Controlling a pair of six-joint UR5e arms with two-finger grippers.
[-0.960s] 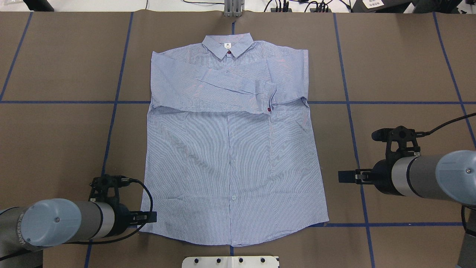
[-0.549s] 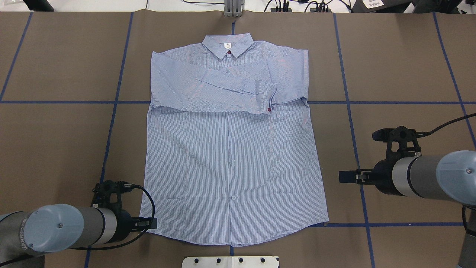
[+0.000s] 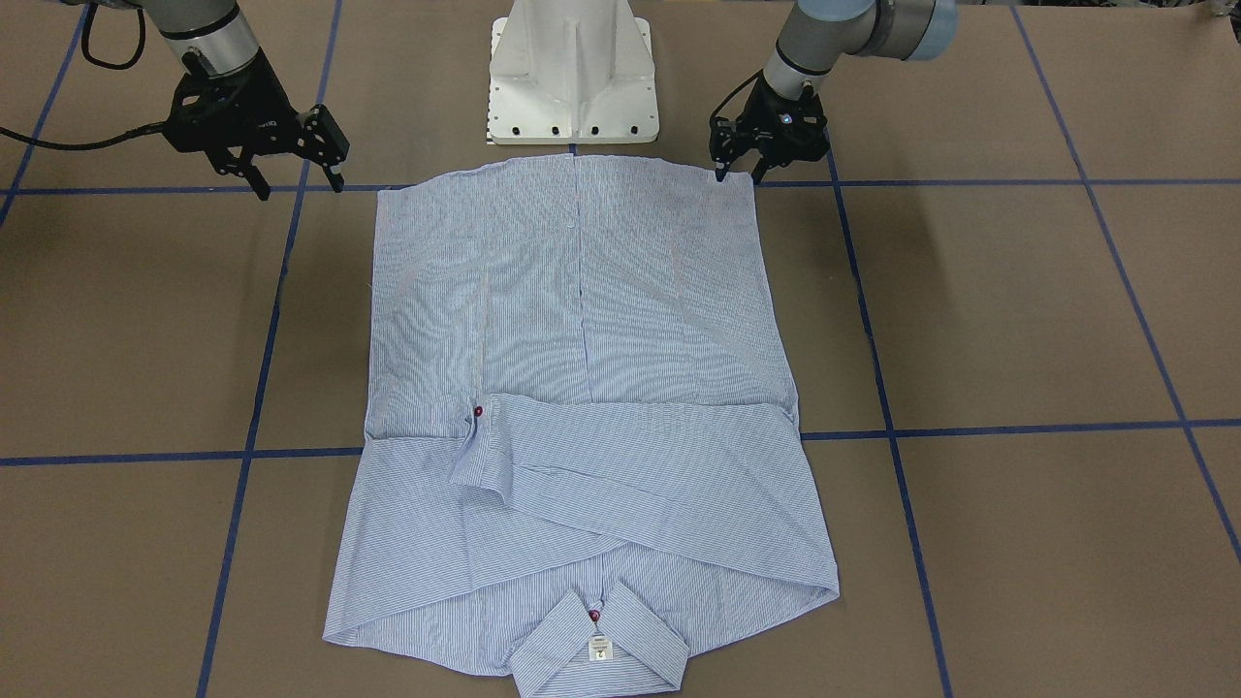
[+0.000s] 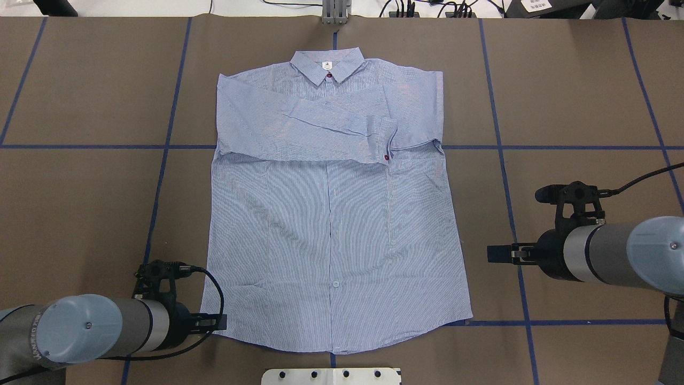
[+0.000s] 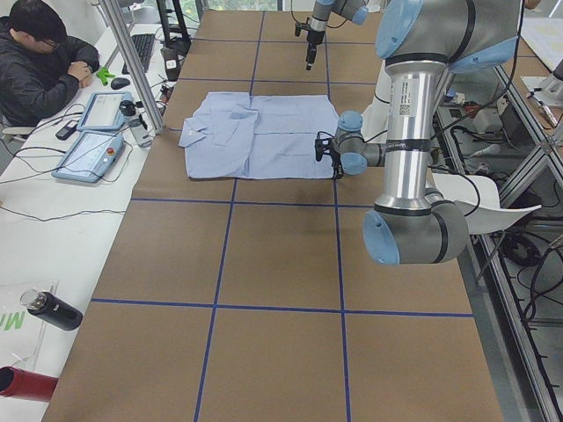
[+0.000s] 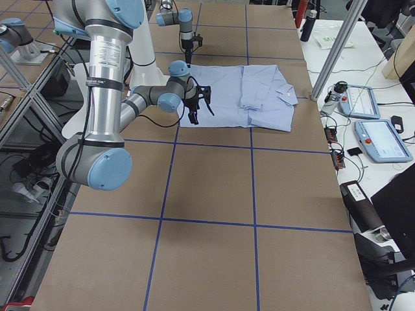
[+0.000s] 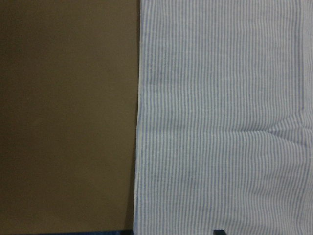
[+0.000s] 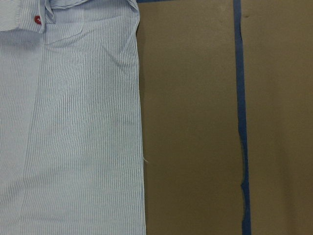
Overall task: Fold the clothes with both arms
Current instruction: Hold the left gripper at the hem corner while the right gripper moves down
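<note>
Item under inspection: one shirt (image 4: 331, 224), light blue with fine white stripes, is lying flat and front-up on the brown table (image 4: 588, 80). Its collar (image 4: 328, 64) is pointing away from the robot and its hem is lying nearest the white pedestal base (image 3: 572, 78).
Sleeves: both are lying folded across the chest, with one cuff resting on top.
Left gripper (image 3: 737, 176): it is hanging at the hem corner on the robot's left, jaws pointing down and parted narrowly, gripping nothing visible. Whether a fingertip is touching the cloth cannot be told.
Right gripper (image 3: 299, 186): it is hovering over bare table beside the shirt's right side edge, clear of the cloth, jaws spread wide and empty.
Handling, as judged: the fabric is looking thin, light and limp. It is likely to sag between two holds and may slide on the smooth table covering. It is not fragile.
Hold points, as judged: the two hem corners are offering the best purchase, each pinched through both layers and lifted level together.
Risk, as judged: an uneven lift may be dragging the folded sleeves askew.
Count: one shirt, two arms, two grippers, two sleeves, two red buttons, collar (image 4: 329, 75) and cuff (image 4: 386, 158), one pale placket button (image 4: 335, 284), one neck label (image 4: 326, 66), one person (image 5: 40, 66) sitting at a side desk.
</note>
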